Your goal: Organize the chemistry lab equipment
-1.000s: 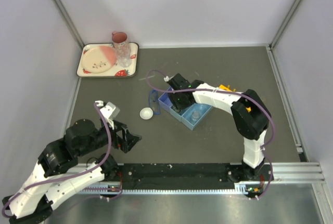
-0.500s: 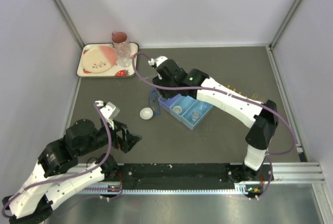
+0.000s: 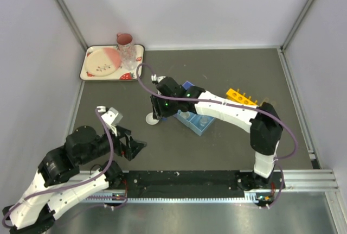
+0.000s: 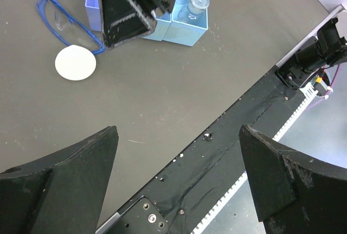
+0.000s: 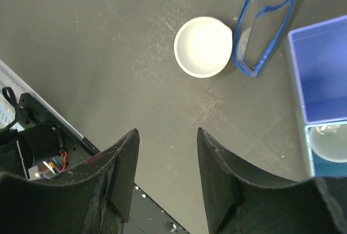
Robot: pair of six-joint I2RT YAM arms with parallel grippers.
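**R pincer lines up on the loose dish**

R arm is stretched out to the left of the blue tray (image 5: 320, 65), and the right pincer (image 5: 166, 136) is hanging over bare surface (image 3: 217, 152). Its jaws are apart, roughly half-spread, w/ nothing between them.

The key relation shows in the wrist cam: the white dish (image 5: 203, 46) lies flat on the surface at about 1 o'clock from the gap, ahead of the tips and not yet between them. It's round, so there's no long axis to match and any approach angle should do.

The goggles (image 5: 265, 22) sit just beside the dish at its 3 o'clock. They're close enough that I can't tell if the frame touches the rim, so that side looks like the one to watch. A second dish (image 5: 331, 147) is already in a tray compartment at 4 o'clock.

Left pincer (image 4: 179, 131) is spread as wide as it goes and holds nothing. From above it's down at 7 o'clock of the dish, while the R arm is nearly on top of it. So R is clearly the nearer arm.

Vs a sec ago:
- R arm was over the tray, went to the tray's far side, and has now come round to its 9 o'clock side.
- That uncovers the yellow rack (image 3: 241, 96).
- The dish hasn't budged and the L arm hasn't moved.
- Jaw gap is about the same.
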